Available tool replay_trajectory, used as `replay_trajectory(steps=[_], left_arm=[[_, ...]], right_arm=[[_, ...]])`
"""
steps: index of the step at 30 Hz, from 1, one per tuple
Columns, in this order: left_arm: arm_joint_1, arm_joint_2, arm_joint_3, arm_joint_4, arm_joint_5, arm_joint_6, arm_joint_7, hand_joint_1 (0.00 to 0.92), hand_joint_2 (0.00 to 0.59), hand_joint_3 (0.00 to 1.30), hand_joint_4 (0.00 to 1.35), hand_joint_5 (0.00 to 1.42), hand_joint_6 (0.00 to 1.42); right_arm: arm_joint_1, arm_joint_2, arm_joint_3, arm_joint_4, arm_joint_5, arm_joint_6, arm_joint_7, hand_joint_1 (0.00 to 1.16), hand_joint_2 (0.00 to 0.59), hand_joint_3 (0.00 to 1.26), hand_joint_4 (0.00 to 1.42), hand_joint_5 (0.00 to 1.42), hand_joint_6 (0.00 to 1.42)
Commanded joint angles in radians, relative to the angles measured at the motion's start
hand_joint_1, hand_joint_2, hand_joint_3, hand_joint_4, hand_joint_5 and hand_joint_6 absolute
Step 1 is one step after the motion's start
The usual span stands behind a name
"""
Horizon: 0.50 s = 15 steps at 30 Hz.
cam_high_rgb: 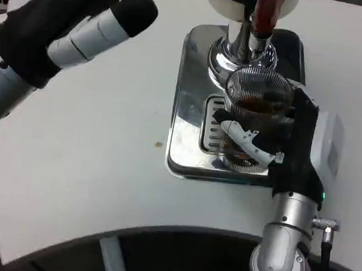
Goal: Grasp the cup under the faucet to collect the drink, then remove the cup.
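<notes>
A clear ribbed cup [257, 100] with dark drink in it is held above the steel drip tray [188, 111], just in front of the chrome faucet [243, 44] with its red handle [263, 11]. My right hand [285, 145] grips the cup from the right, white and black fingers wrapped across its lower front. My left arm [71, 27] reaches across the upper left toward the faucet; its hand is hidden past the top edge.
The slotted grate [210, 134] of the tray lies under the cup. White table [87, 160] stretches to the left, with a small brown spot [157, 144] near the tray. The table's curved front edge runs along the bottom.
</notes>
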Motion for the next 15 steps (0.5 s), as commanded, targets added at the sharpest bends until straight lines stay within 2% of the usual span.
replay_trajectory(steps=[1,15], left_arm=[[0.067,0.019,0.028,-0.034,-0.014,0.009,0.023,0.000,0.100,0.10,0.14,0.21,0.18],[0.165,0.017,0.054,-0.046,-0.021,0.008,0.036,0.000,0.101,0.11,0.15,0.22,0.19]], right_arm=[[0.037,0.003,-0.012,-0.035,-0.004,0.018,-0.004,1.03,0.145,0.76,0.88,1.04,1.22],[0.132,-0.011,-0.011,-0.173,-0.014,0.045,0.028,1.05,0.130,0.80,0.91,1.08,1.30]])
